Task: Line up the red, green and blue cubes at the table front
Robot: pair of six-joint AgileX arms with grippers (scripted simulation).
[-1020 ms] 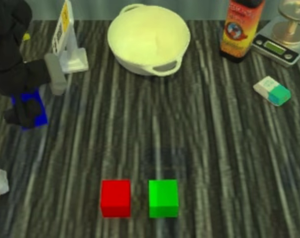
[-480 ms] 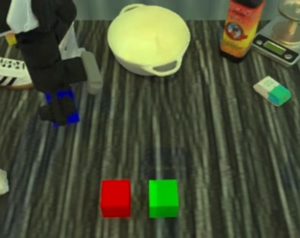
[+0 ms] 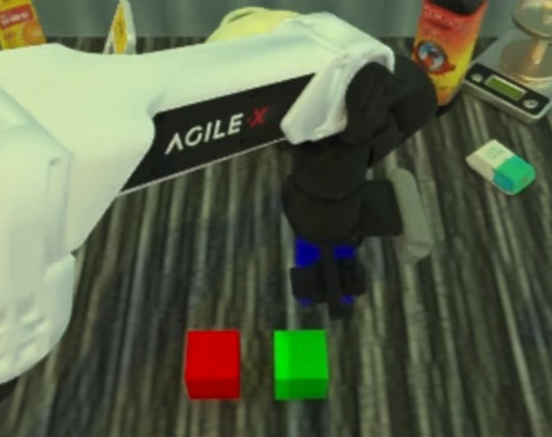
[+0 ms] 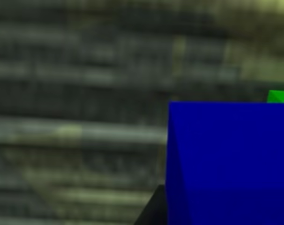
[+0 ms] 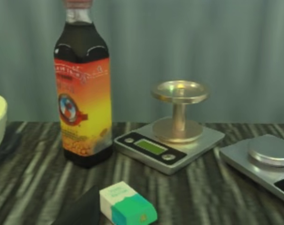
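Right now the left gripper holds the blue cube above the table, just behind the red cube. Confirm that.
Not quite. The top view shows the left gripper holding the blue cube just behind the green cube, not the red cube, which sits to the green one's left.

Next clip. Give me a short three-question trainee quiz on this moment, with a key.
1. True or false: the left gripper is shut on the blue cube.
2. Which cube lies nearest the blue cube? A) red cube B) green cube
3. Fill in: on the table, the red cube lies to the ____ of the green cube in the top view.

Key: 1 true. 2 B; the gripper hangs just behind the green one. 3 left.
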